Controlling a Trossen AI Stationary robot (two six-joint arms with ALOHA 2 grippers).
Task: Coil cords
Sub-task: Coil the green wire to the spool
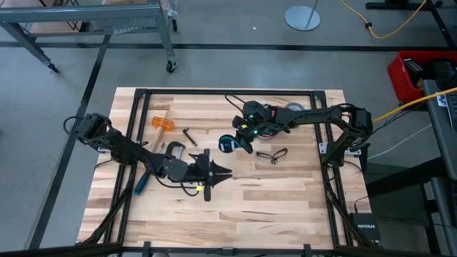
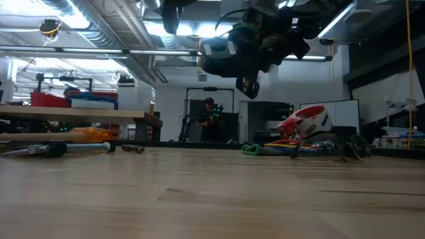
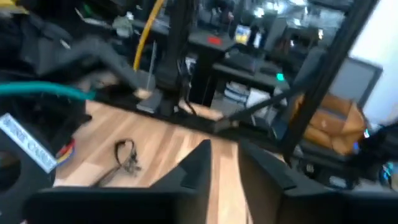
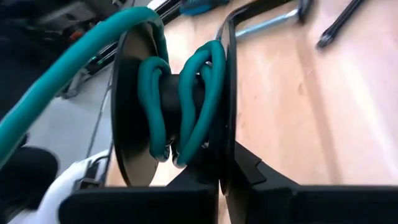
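One cord is in play and is only partly coiled — the teal cord (image 4: 186, 106) has a few loops round the hub of a black spool (image 4: 134, 134) that the right gripper (image 1: 241, 137) pinches by one flange above mid-table, a free length trailing off. A pair of glasses (image 1: 272, 154) lies on the table (image 1: 285, 207) just beside that gripper, apparently untouched. The left gripper (image 1: 218, 171), fingers nearly shut and empty, moves nearby.

light: bright overhead strips | shadows: soft | blur: left wrist view smeared | low-view foreground unfocused
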